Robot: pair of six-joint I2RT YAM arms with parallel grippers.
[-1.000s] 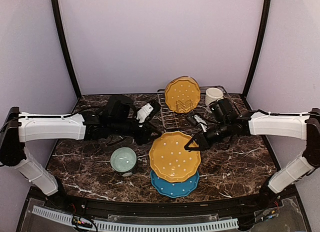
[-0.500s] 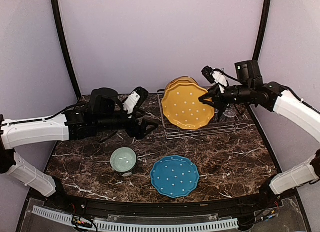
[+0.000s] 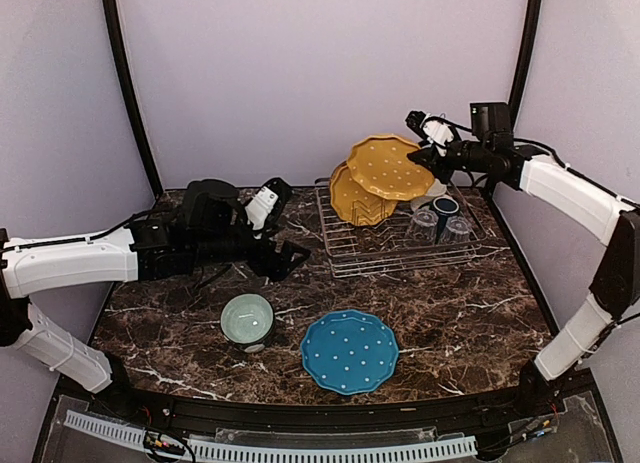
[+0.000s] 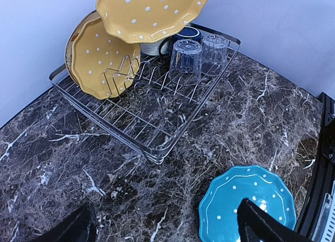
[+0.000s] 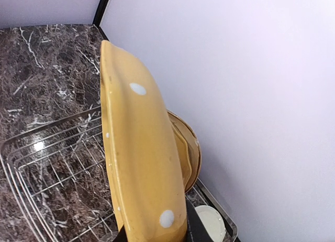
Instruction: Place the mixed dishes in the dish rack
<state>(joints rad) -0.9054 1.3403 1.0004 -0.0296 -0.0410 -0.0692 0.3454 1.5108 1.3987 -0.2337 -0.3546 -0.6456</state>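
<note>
My right gripper [image 3: 428, 159] is shut on the rim of a yellow dotted plate [image 3: 390, 167], holding it tilted in the air above the back of the silver dish rack [image 3: 372, 253]. In the right wrist view that plate [image 5: 140, 158] stands edge-on between my fingers [image 5: 194, 232]. A second yellow plate [image 3: 352, 197] stands upright in the rack [image 4: 152, 148], with a navy mug [image 3: 446, 205] and two clear tumblers [image 4: 186, 61] beside it. My left gripper [image 3: 286, 259] hangs open over bare marble, left of the blue dotted plate [image 3: 349, 351]. The mint-green bowl [image 3: 247, 318] sits front left.
A cream mug [image 5: 209, 223] sits in the rack's far right corner. Black frame posts [image 3: 130, 93] rise at both back corners, and a lilac wall stands close behind the rack. Dark marble table [image 3: 470, 323] shows to the right of the blue plate.
The right arm lifted the yellow plate off the table and now holds it higher and tilted above the rack. The left gripper has opened wide and drawn slightly back.
</note>
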